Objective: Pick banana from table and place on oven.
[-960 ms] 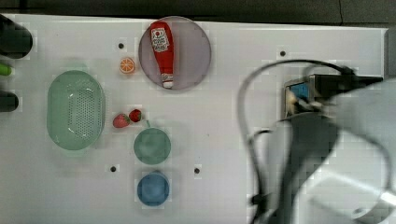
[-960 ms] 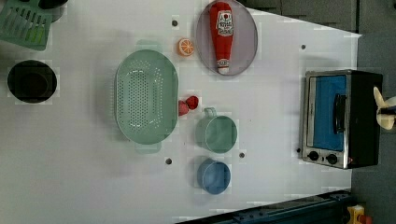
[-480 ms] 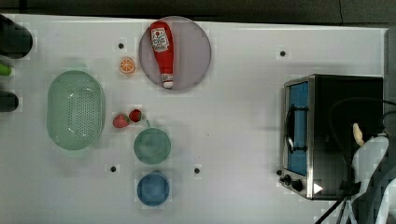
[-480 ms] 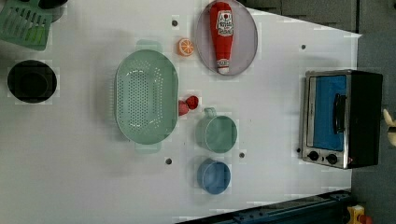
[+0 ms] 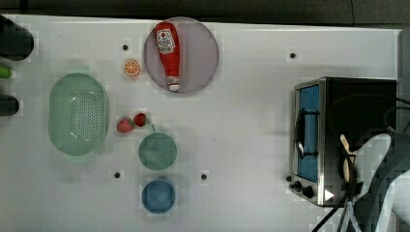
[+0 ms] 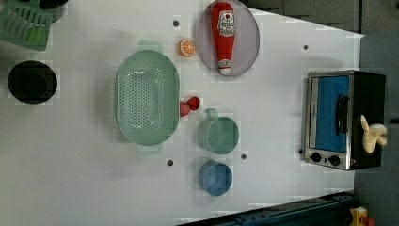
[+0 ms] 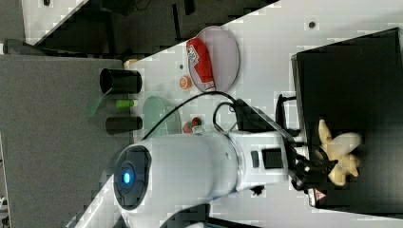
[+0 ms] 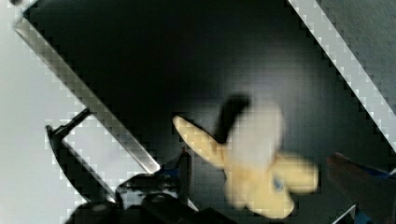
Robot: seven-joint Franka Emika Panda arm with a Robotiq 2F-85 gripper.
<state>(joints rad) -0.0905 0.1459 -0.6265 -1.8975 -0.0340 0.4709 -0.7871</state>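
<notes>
The banana (image 8: pixel 254 170), pale yellow with its peel flaps spread, lies on the black top of the oven (image 5: pixel 360 104). In the left view the banana (image 6: pixel 373 134) sits near the oven's (image 6: pixel 343 117) right edge. My gripper (image 8: pixel 271 175) is open, one dark finger (image 8: pixel 184 163) on each side of the fruit, not pressing it. In the right view the gripper (image 7: pixel 316 168) reaches onto the oven top (image 7: pixel 351 85) beside the banana (image 7: pixel 340 154). The banana (image 5: pixel 345 157) also lies just beside my white arm (image 5: pixel 387 183) in the top view. The oven stands on the white table (image 5: pixel 241 121).
On the table are a ketchup bottle on a grey plate (image 5: pixel 203 53), an orange slice (image 5: pixel 131 68), a green colander (image 5: pixel 78 113), two strawberries (image 5: pixel 131 123), a green cup (image 5: pixel 157 151) and a blue cup (image 5: pixel 158 195). Dark containers (image 5: pixel 14 43) stand at the top view's left edge.
The arm swung over the oven toward the top view's lower right. The fingers opened, and the banana now rests on the oven's top.
</notes>
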